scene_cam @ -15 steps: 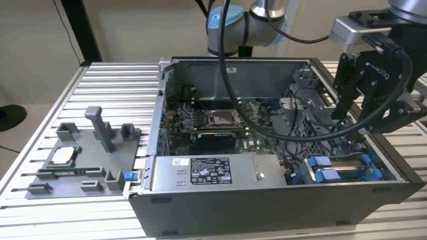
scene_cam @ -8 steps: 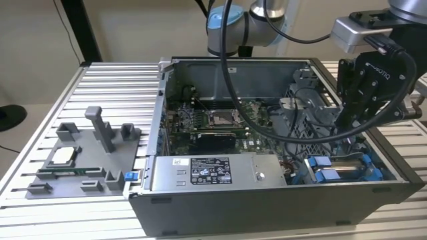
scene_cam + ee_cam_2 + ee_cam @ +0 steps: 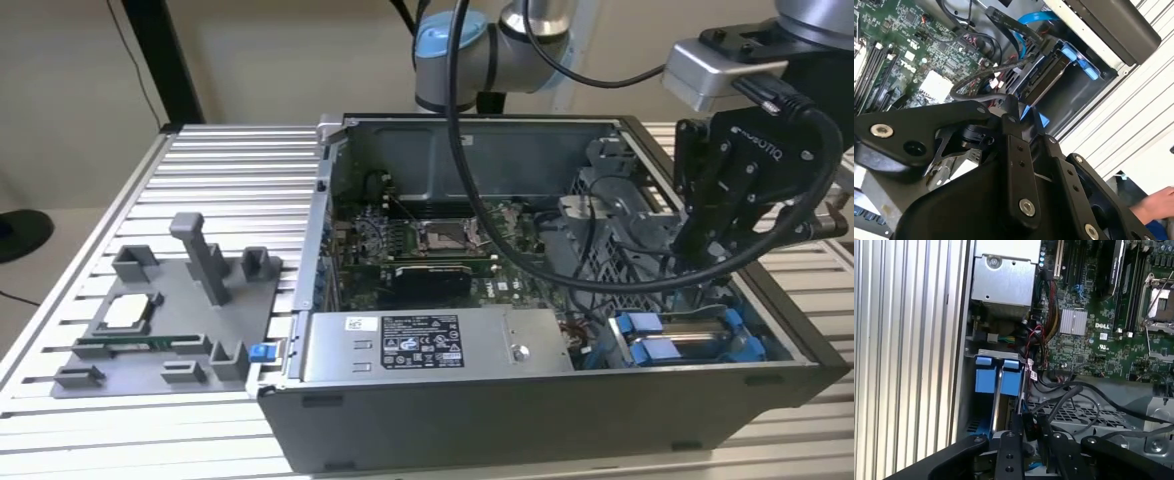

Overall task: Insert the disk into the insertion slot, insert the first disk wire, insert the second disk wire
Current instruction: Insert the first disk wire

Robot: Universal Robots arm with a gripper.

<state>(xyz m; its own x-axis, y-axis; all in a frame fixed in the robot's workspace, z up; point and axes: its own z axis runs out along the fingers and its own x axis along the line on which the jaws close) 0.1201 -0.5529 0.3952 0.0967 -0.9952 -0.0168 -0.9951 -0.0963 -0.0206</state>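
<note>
A ribbed metal surface (image 3: 227, 160) carries an open computer case (image 3: 534, 420), and the robot arm (image 3: 467, 45) reaches down into the case at the exterior view's right. On the surface, at the exterior view's left of the case, lies a grey plastic tray (image 3: 160, 320) with upright posts. Inside the case a grey labelled power box (image 3: 427, 345) sits along the near wall, with the green circuit board (image 3: 427, 250) behind it. The disk (image 3: 681, 335), in its blue frame, sits down in the slot (image 3: 991, 354) at the case corner, just beside the power box, with its blue end tabs upward. The black gripper (image 3: 1029, 427) hangs right over the disk's end. In the second wrist view a person's hand (image 3: 1154, 205) shows outside the case.
</note>
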